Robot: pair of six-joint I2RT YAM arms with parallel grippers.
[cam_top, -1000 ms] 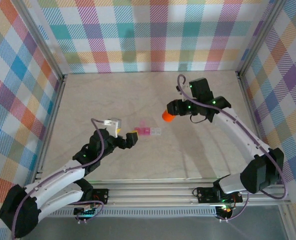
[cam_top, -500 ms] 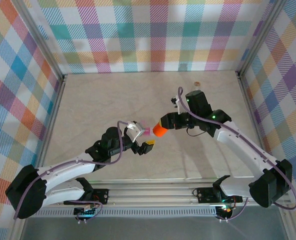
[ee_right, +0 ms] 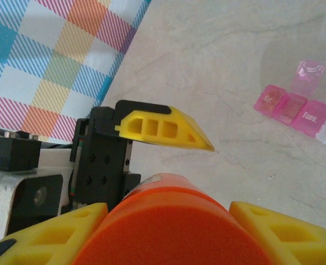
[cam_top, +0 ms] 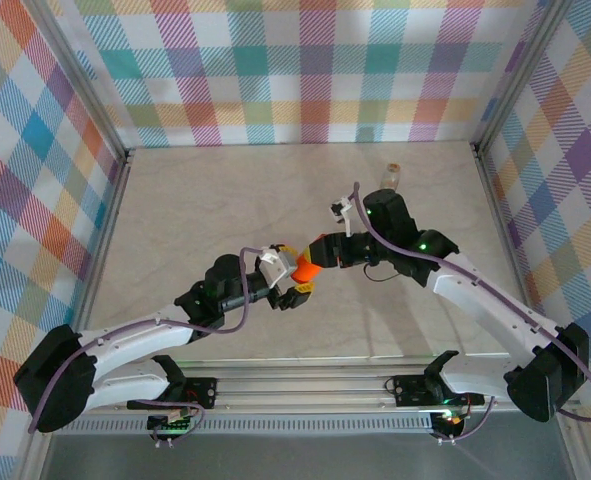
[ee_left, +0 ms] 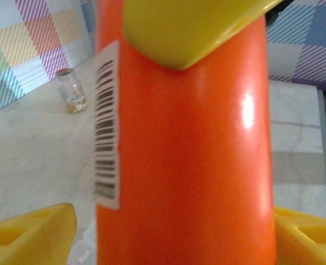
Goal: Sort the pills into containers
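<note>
An orange pill bottle (cam_top: 306, 270) with a barcode label (ee_left: 106, 127) hangs over the middle of the table. My right gripper (cam_top: 322, 258) is shut on its orange cap end (ee_right: 168, 232). My left gripper (cam_top: 295, 272) is open with the bottle's body (ee_left: 185, 143) between its yellow fingers (ee_left: 30, 232), and there is a gap on the left side. The pink pill box (ee_right: 295, 105) lies flat on the table with one lid raised and a clear end. In the left wrist view its clear part (ee_left: 84, 251) peeks out low beside the bottle.
A small glass jar (cam_top: 392, 177) with something brownish inside stands at the back right, also in the left wrist view (ee_left: 70, 91). Plaid walls (cam_top: 295, 70) enclose the marble table (cam_top: 195, 200) on three sides.
The right arm carried the orange bottle toward the front and left to the table's middle. The left gripper swung right and its fingers now straddle the bottle. The jar came into view behind the right arm.
</note>
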